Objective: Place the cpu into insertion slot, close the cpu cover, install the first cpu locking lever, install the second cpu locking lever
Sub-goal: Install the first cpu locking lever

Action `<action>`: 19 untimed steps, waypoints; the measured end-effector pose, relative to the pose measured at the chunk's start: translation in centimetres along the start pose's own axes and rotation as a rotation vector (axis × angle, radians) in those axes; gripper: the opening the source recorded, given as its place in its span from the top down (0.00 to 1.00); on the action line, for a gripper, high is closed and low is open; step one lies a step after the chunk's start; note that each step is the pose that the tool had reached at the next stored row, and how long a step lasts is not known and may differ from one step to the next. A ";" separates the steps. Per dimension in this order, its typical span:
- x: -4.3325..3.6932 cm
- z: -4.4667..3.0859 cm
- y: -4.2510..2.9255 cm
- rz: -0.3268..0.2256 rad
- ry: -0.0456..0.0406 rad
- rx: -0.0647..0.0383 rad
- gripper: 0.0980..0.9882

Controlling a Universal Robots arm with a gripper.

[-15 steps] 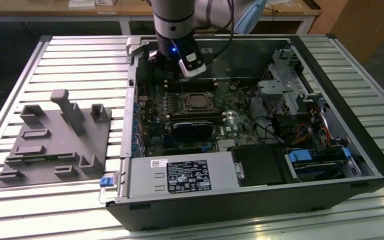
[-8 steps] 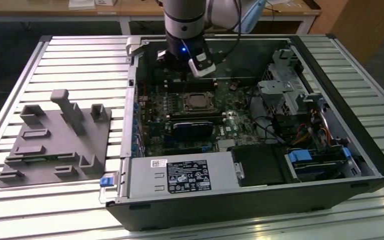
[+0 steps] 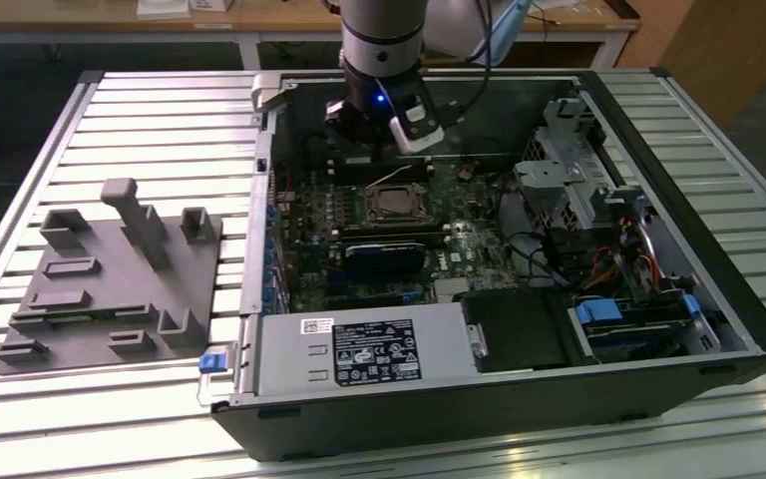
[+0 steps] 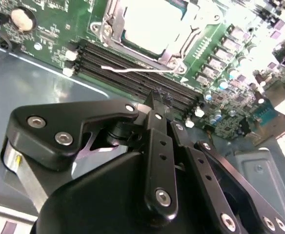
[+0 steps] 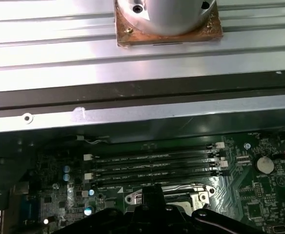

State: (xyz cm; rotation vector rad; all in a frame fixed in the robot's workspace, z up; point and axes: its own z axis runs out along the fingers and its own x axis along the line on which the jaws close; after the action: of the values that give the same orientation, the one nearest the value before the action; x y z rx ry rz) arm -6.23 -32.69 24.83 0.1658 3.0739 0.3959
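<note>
The cpu [image 4: 152, 27] lies pale and flat in the insertion slot [image 3: 390, 205] on the green motherboard [image 4: 50, 29]. The silvery cpu cover [image 4: 179, 52] frames the chip and looks laid down over it. A thin wire locking lever [image 4: 128, 69] stands loose across the black memory slots [image 4: 118, 57] beside the socket; in the exterior view it shows as a pale bent wire [image 3: 386, 180]. My gripper [image 4: 154, 97] hovers over the memory slots just beside the socket, its black fingers drawn together with nothing between them. In the first wrist view the gripper [image 5: 152, 192] is in front of the socket frame [image 5: 206, 192].
The open computer case lies on a slatted metal table. A power supply [image 3: 356, 349] is at the near side, a drive cage [image 3: 570, 180] at the exterior view's right, and a grey fixture [image 3: 104, 289] at its left. The case wall [image 5: 132, 117] rises beyond the memory slots.
</note>
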 end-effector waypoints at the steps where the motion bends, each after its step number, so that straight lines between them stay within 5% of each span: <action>1: 0.01 0.02 -0.01 -0.003 -0.0097 0.003 0.99; 8: 0.04 0.19 -0.05 -0.024 -0.0929 0.002 0.99; 10: 0.04 0.27 -0.07 -0.028 -0.1098 0.000 0.99; 13: 0.04 0.45 -0.12 -0.031 -0.1195 -0.008 0.99; 19: 0.05 0.92 -0.23 -0.026 -0.1176 -0.046 0.99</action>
State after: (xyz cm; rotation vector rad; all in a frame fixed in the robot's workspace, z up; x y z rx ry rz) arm -6.26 -32.68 23.88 0.1415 2.9457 0.4383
